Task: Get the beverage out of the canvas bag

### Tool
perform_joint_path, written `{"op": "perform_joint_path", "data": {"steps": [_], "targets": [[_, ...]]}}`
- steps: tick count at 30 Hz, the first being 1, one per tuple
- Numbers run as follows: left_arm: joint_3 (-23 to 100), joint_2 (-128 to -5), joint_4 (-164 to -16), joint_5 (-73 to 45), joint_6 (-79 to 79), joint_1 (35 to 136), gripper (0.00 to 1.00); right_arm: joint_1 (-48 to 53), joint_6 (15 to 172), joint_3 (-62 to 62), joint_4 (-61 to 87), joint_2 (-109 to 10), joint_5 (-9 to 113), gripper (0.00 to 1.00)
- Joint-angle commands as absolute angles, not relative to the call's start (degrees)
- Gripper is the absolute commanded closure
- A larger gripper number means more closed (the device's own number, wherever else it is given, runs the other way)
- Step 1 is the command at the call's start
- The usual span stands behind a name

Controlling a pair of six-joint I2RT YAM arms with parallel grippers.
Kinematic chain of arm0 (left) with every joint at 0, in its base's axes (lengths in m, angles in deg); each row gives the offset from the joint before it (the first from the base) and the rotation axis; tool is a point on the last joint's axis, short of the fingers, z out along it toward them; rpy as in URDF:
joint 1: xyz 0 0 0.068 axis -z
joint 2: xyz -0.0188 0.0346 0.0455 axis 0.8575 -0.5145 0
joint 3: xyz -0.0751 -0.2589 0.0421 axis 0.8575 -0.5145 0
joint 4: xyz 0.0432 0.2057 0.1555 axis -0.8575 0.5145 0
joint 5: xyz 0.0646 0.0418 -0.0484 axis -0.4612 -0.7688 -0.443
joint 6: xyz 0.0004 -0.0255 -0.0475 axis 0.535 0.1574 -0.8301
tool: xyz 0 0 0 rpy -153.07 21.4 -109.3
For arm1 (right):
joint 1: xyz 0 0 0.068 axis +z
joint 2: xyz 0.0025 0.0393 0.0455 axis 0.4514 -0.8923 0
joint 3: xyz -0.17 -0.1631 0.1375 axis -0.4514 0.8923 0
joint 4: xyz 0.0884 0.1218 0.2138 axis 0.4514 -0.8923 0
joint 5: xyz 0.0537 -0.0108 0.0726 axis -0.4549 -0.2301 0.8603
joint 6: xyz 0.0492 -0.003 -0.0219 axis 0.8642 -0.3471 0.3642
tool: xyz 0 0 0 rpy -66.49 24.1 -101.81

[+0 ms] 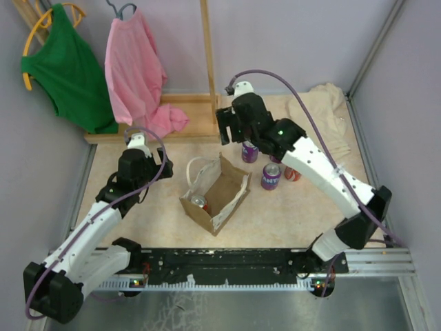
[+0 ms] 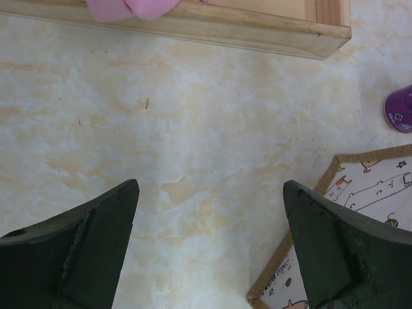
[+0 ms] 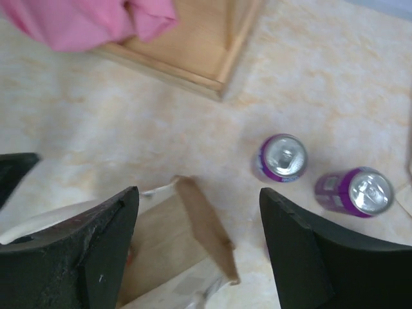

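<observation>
The tan canvas bag [image 1: 215, 194] stands open at the table's middle, with a red can [image 1: 199, 202] inside at its near-left end. My left gripper [image 1: 160, 164] is open and empty, left of the bag; the left wrist view shows its jaws [image 2: 210, 187] over bare table with the bag's printed side [image 2: 367, 206] at lower right. My right gripper [image 1: 224, 135] is open and empty, above and behind the bag's far corner; in the right wrist view [image 3: 198, 193] the bag's mouth [image 3: 193, 232] lies between its jaws.
Three purple cans [image 1: 249, 151] [image 1: 271, 176] and a red can [image 1: 293, 173] stand right of the bag. A wooden rack base [image 1: 186, 117] with a pink shirt [image 1: 134, 69] and a green shirt [image 1: 65, 62] stands behind. A beige cloth [image 1: 331, 103] lies at far right.
</observation>
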State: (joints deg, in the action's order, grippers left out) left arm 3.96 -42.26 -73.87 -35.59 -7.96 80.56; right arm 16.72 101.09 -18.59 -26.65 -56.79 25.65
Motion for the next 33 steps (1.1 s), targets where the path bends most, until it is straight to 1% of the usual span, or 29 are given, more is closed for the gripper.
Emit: {"op": "perform_joint_path", "data": {"steps": [1, 3, 6, 8, 12, 16, 22, 24, 25, 29, 33], "targets": [[3.84, -42.23, -75.11, -35.35, -7.74, 80.72, 0.0, 20.37, 100.64, -21.03, -31.02, -52.78, 29.49, 0.29], [3.79, -42.47, -75.24, -35.38, -7.63, 80.68, 0.0, 21.74, 101.68, -18.99, -30.84, -51.66, 32.01, 0.34], [3.79, -43.02, -75.31, -35.29, -7.9, 80.74, 0.0, 24.44, 103.52, -12.91, -28.66, -51.71, 33.68, 0.37], [3.87, -43.33, -75.32, -34.87, -8.03, 80.72, 0.0, 26.74, 104.17, -10.13, -27.73, -53.13, 33.52, 0.38], [4.16, -43.63, -75.21, -34.33, -7.94, 80.74, 0.0, 32.42, 103.41, -9.2, -27.18, -57.3, 31.01, 0.38], [4.53, -43.33, -74.53, -34.58, -7.99, 80.7, 0.0, 34.53, 103.07, -9.49, -25.65, -61.0, 34.52, 0.37], [3.5, -41.86, -74.77, -34.2, -8.95, 80.71, 0.0, 36.24, 102.6, -6.35, -25.72, -62.84, 41.0, 0.29], [3.36, -41.88, -74.74, -33.79, -8.94, 80.72, 0.0, 37.59, 102.98, -5.15, -25.22, -65.08, 42.27, 0.24], [3.3, -41.99, -74.73, -33.66, -8.98, 80.71, 0.0, 38.32, 103.41, -4.65, -24.82, -65.52, 42.17, 0.21], [3.59, -42.46, -74.61, -33.37, -8.96, 80.8, 0.0, 40.16, 104.32, -4.23, -23.59, -68.09, 41.38, 0.18], [4.24, -42.68, -74.47, -33.38, -8.64, 80.75, 0.0, 40.9, 104.43, -5.3, -23.03, -70.92, 40.69, 0.11]]}}
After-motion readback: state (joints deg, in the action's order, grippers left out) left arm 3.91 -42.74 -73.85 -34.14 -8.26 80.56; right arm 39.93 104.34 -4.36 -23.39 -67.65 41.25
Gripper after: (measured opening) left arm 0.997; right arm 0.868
